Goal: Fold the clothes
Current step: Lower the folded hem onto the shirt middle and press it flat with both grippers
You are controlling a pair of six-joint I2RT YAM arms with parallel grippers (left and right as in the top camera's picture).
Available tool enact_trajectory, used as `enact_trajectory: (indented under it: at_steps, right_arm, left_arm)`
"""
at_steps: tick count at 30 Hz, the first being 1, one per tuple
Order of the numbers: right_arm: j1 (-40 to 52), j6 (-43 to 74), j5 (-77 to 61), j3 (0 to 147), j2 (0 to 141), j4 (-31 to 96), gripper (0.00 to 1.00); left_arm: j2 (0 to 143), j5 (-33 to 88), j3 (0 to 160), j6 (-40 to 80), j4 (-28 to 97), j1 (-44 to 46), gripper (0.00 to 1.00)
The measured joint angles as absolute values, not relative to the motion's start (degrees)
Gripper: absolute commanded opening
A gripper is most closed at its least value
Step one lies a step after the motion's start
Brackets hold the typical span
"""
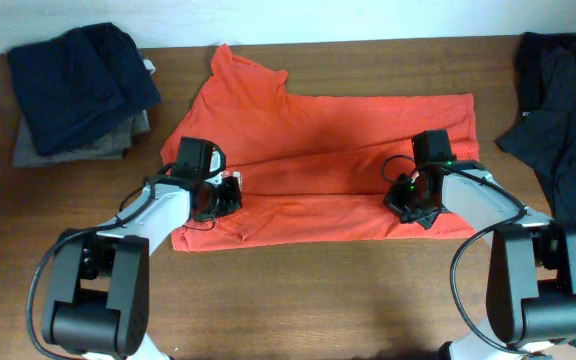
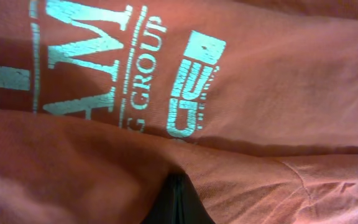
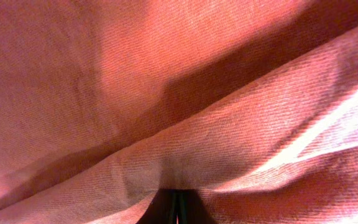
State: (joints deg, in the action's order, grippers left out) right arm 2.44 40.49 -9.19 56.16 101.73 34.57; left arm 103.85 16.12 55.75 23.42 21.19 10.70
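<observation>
Over on the left of the wooden table [image 1: 298,300], seeing a stack of dark folded clothes [image 1: 83,90] sitting by the back edge. Next over, catching the left gripper [image 1: 230,193] pinching a fold of the red-orange T-shirt [image 1: 338,130], with white lettering [image 2: 104,56] showing right past it in the wrist view. Shirt-wise, looking at it lying spread across the middle of the table. Further right, finding the right gripper [image 1: 406,197] clamping down on a ridge of that same fabric. Ending on a dark garment [image 1: 568,110] lying crumpled at the far right.
</observation>
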Motion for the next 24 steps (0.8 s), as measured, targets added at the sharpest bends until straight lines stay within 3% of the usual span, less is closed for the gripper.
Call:
enact_trajectory:
  at_steps: [9,24]
  right_arm:
    - [2.5,40.5,-7.3,56.1,101.7,32.2,0.07]
    - [-0.8,37.0,-3.9,56.1,101.7,29.7,0.1]
  left_arm:
    - [103.9,15.6,55.8,23.4,22.4,5.9,0.01]
    - [103.9,15.2,55.8,23.4,22.5,5.7,0.01]
